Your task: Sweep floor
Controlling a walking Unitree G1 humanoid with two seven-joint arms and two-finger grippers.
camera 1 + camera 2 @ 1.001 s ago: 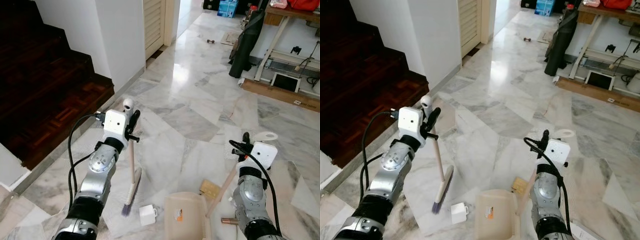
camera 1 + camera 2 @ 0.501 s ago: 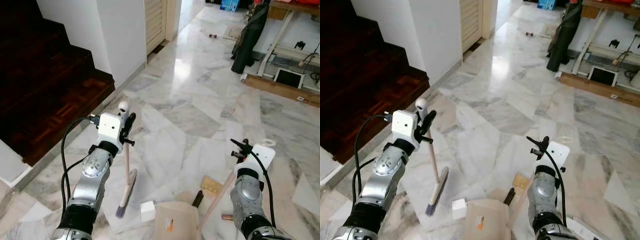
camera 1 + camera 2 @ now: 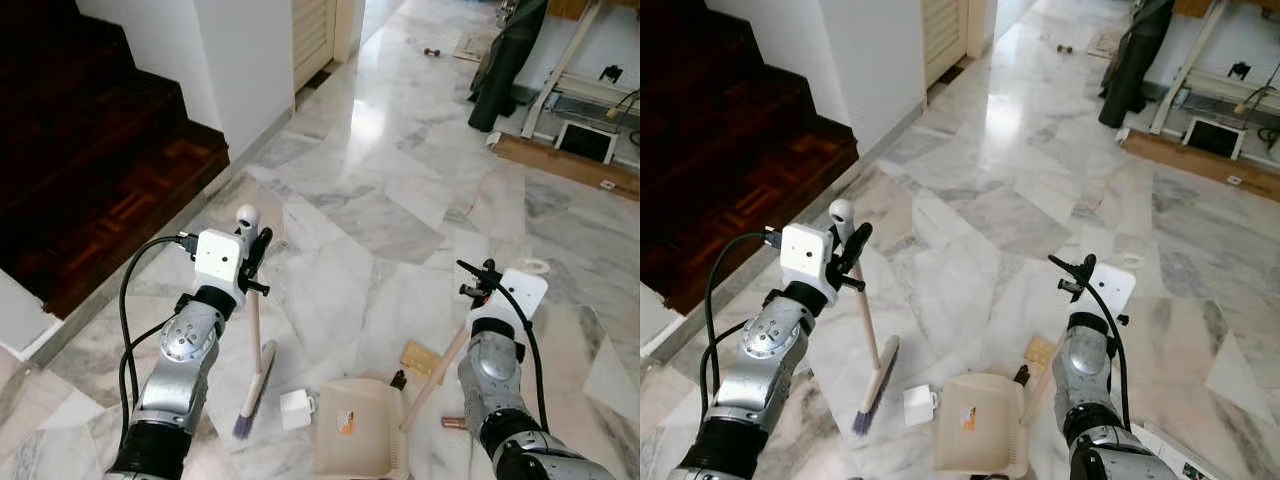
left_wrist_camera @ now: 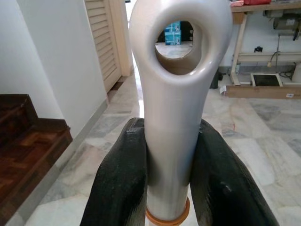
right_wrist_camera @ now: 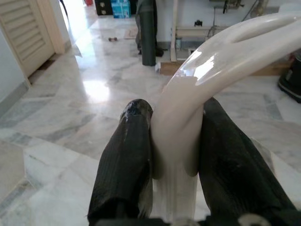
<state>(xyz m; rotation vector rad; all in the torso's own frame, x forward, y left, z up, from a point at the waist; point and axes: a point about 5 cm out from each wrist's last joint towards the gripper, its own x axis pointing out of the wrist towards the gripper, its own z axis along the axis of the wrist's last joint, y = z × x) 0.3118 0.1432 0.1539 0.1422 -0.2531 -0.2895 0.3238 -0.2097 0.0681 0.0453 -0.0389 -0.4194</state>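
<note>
A: Where's the broom point(image 3: 256, 340) relative to the left gripper point(image 3: 256, 262)?
B: In it. The black fingers point(image 4: 123, 188) are clamped on either side of the white looped handle top, just under the hanging hole. The stick runs down from the grip and the bristle head sits on the marble floor point(image 3: 380, 180), leaning a little toward the robot.

A: And the right gripper point(image 3: 481, 283)?
B: Closed on the dustpan handle point(image 5: 207, 70), fingers point(image 5: 123, 169) pinching the white looped end. The wooden shaft slants down to the beige dustpan point(image 3: 360, 428), which lies flat on the floor between the two arms, low in the head view.

A: Anything near the pan?
B: A small white mug point(image 3: 296, 409) just beside its left edge, between pan and bristles. A tan flat piece point(image 3: 422, 358) sits past the pan by the shaft, with a small dark thing point(image 3: 398, 379) at the pan's far rim. Can't tell what that one is.

A: What's hard to read?
B: A small brown cylinder point(image 3: 454, 422) by the right forearm is too small to identify. In both wrist views the fingers hide the lower handles.
</note>
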